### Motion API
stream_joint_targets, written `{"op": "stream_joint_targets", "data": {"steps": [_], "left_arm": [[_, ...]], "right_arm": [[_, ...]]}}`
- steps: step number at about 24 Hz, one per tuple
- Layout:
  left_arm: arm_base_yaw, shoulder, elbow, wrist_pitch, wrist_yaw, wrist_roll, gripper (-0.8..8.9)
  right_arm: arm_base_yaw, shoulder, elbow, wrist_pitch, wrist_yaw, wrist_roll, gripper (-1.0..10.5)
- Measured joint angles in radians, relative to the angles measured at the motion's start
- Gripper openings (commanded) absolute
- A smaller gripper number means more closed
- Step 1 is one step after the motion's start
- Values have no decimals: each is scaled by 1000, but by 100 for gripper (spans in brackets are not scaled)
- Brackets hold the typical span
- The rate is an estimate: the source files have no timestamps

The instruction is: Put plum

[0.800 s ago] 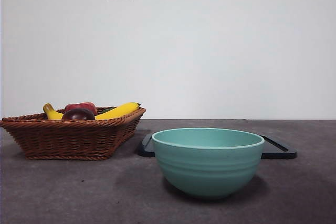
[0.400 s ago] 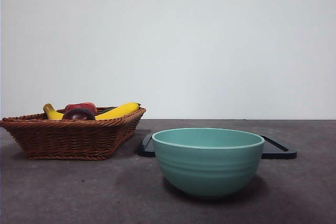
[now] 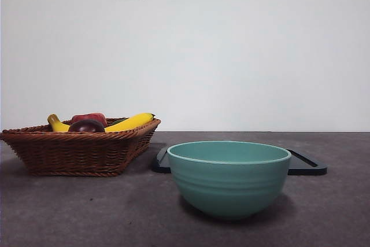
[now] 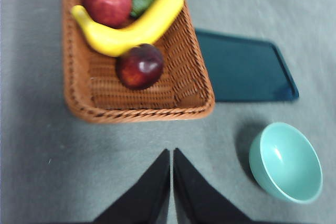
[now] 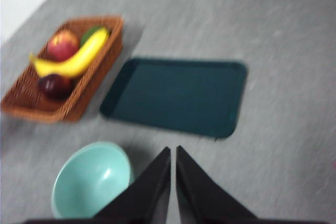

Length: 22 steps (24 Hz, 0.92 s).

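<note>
Maroon and glossy, the plum (image 4: 139, 66) lies in the wicker basket (image 4: 81, 98) against the banana (image 4: 131, 24), toward the basket's end nearest the bowl (image 4: 286, 162). It looks smooth, firm and likely slippery, so taking it across its widest middle seems safest. Left gripper (image 4: 171, 153) hangs above bare worktop (image 4: 37, 150), jaws pressed together, holding nothing. Right gripper (image 5: 173, 150) likewise closed and empty.

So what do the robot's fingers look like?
Each gripper has two plain black fingers, wide at the base and tapering to a sharp point, like two dark wedges. The left gripper and the right gripper look the same. No cables, markings or other arm parts are in view.
</note>
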Motion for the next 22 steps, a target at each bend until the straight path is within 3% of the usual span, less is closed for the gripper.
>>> {"op": "stream_joint_targets", "data": {"steps": [6, 13, 15, 18, 22], "left_arm": [[-60, 109, 120, -68, 35, 55, 9], [-91, 122, 121, -87, 50, 62, 12], [-91, 122, 121, -87, 50, 62, 132], [-91, 122, 121, -87, 50, 62, 409], [-91, 122, 121, -90, 50, 62, 446]], "right_arm": [[119, 157, 117, -153, 0, -83, 8], [196, 205, 153, -178, 5, -122, 9], [196, 205, 153, -178, 5, -122, 55], [196, 205, 153, -178, 7, -122, 377], [196, 205, 153, -178, 8, -122, 409]]}}
